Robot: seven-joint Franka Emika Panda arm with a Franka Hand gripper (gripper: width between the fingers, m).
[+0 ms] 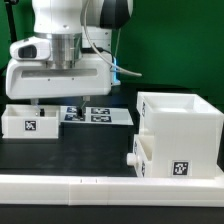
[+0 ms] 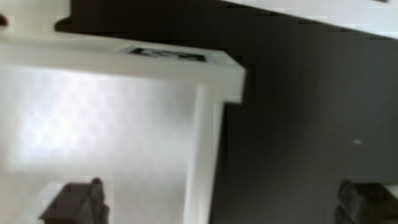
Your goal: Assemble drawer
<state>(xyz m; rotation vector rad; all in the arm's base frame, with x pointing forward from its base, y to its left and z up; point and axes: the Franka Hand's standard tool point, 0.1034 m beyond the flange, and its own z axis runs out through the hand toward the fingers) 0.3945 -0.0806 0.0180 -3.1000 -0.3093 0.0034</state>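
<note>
A loose shallow white tray [image 1: 28, 122] with a tag on its front stands on the black table at the exterior view's left. My gripper [image 1: 63, 103] hangs just above it, open and empty. In the wrist view the gripper [image 2: 222, 200] is spread wide. One finger [image 2: 75, 200] is over the tray's inside [image 2: 98, 120], and the other is over the black table. The tray's side wall [image 2: 214, 130] lies between them. The large open housing [image 1: 185, 125] stands at the right. A second tray sits in its lower part, its knob [image 1: 132, 160] sticking out.
The marker board [image 1: 95, 115] lies flat behind the loose tray, under the arm. A long low white rail [image 1: 110, 185] runs along the front. A green backdrop closes the back.
</note>
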